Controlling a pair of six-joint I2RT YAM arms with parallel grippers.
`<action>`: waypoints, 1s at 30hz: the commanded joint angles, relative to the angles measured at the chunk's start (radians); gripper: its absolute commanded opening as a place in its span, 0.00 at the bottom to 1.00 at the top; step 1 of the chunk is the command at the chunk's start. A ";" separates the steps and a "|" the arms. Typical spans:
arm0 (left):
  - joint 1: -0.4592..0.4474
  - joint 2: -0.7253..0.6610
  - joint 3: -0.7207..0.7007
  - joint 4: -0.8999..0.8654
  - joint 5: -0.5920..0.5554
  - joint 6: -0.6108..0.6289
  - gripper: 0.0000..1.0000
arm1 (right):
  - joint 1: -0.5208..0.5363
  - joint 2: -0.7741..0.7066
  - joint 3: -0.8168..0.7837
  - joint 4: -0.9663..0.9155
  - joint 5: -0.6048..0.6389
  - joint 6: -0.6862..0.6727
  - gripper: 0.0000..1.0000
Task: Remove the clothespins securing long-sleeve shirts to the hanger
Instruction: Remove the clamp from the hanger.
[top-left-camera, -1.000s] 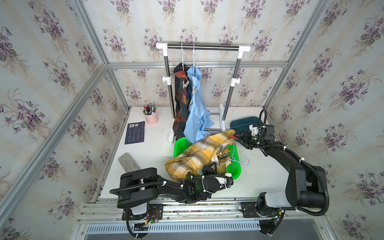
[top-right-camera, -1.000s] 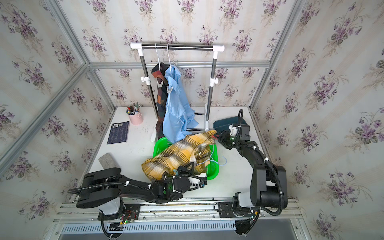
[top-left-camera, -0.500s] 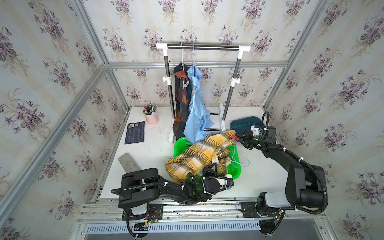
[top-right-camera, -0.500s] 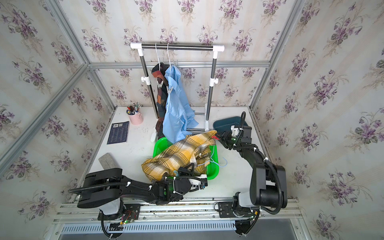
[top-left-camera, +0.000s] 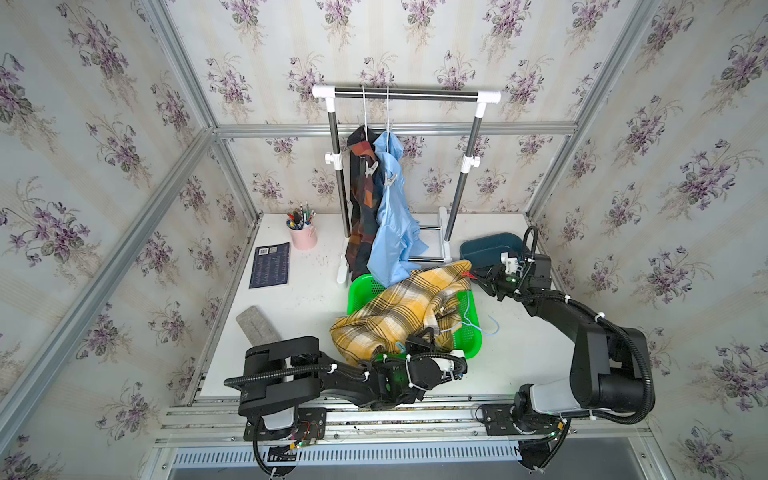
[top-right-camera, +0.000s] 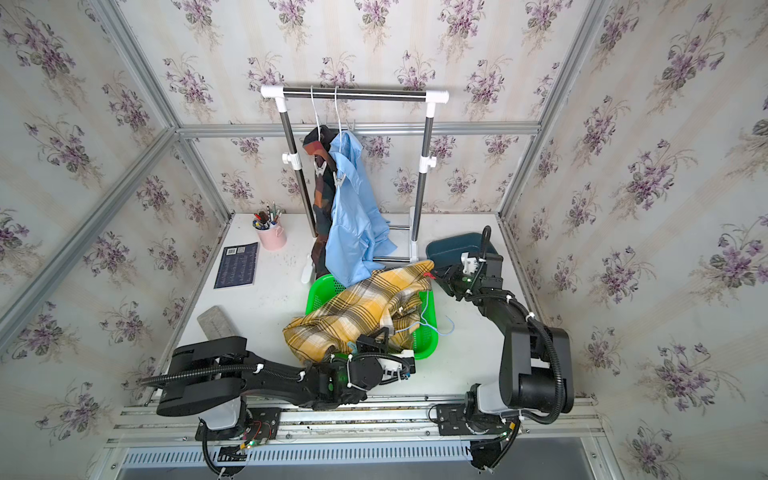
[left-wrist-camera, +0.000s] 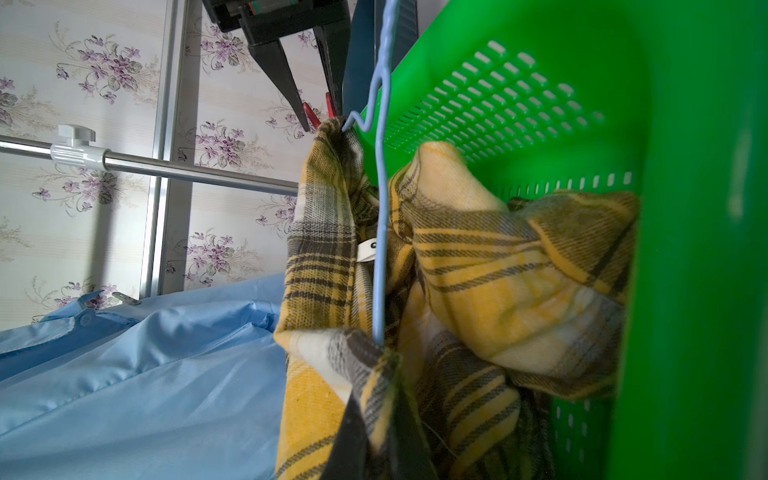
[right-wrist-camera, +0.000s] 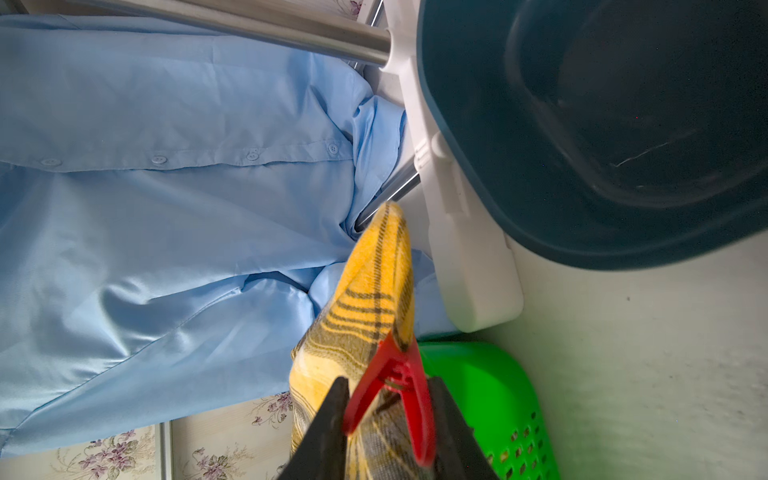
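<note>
Right wrist view: right end effector (right-wrist-camera: 387, 388) closes on red clothespin (right-wrist-camera: 400, 368), nose pointing straight ahead.

Both fingers (right-wrist-camera: 328, 424) touch the red clothespin (right-wrist-camera: 395, 374) clipped on the yellow plaid shirt (right-wrist-camera: 365, 307); blue shirt (right-wrist-camera: 166, 208) behind.

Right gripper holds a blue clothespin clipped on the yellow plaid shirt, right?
No: the clothespin is red, not blue, as the right wrist view shows. The right gripper is still closing on it, clipped on the yellow plaid shirt.
</note>
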 joint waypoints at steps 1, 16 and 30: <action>-0.002 0.003 0.002 0.026 0.011 -0.002 0.00 | -0.001 -0.012 -0.008 0.028 -0.010 0.008 0.24; -0.002 0.013 0.007 0.006 0.010 -0.021 0.00 | -0.012 -0.078 -0.042 -0.012 -0.007 -0.008 0.00; 0.016 -0.017 0.017 -0.060 0.016 -0.087 0.00 | -0.186 -0.197 -0.049 -0.090 0.055 -0.015 0.00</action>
